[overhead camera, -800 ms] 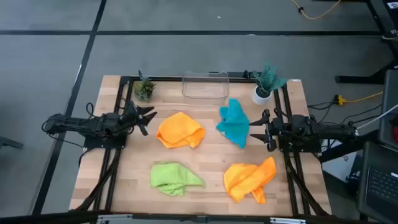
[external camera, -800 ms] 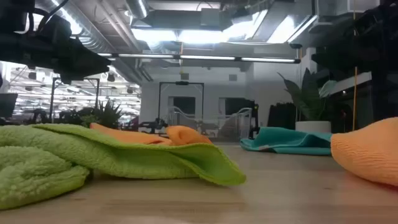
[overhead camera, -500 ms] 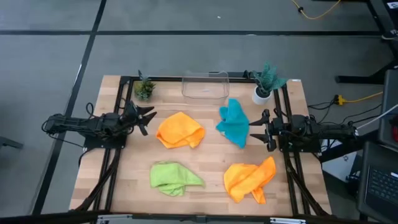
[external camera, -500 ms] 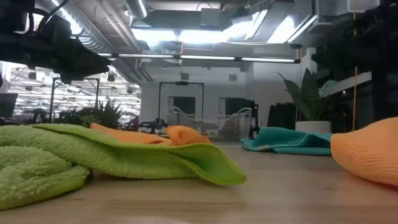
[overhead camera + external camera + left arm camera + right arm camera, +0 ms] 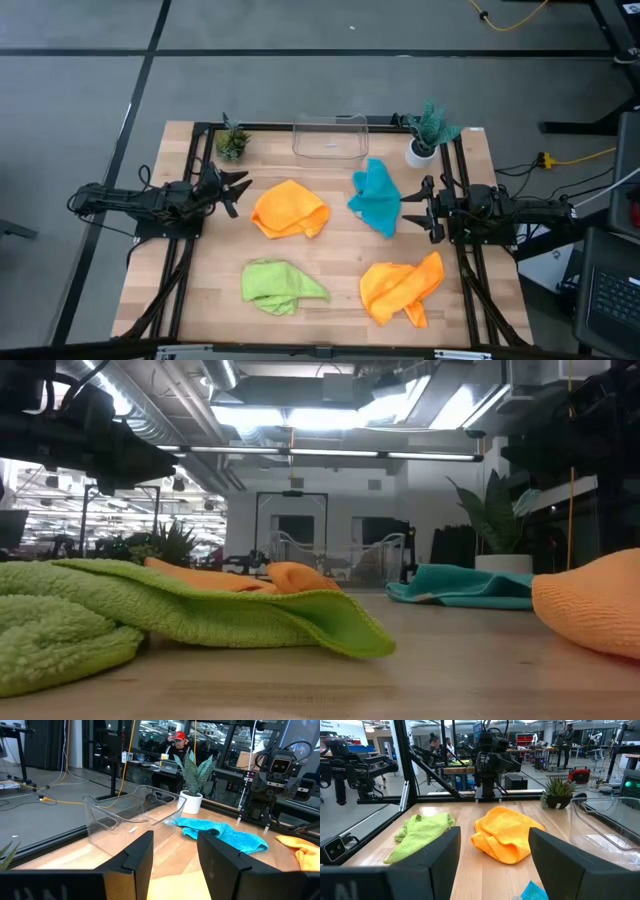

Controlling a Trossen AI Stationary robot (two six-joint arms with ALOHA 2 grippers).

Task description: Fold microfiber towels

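Four microfiber towels lie crumpled across the surface, none held. Left claw and right claw hover spread, empty. Judged soft, light, limp; best pinched at a corner.

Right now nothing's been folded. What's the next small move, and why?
Probably send the left tool down onto the near edge of the orange towel beside it. Both tools are open and empty, the right tool waiting by the teal towel. All four towels lie crumpled, including the green towel and second orange towel; this one looks closest to the left arm.
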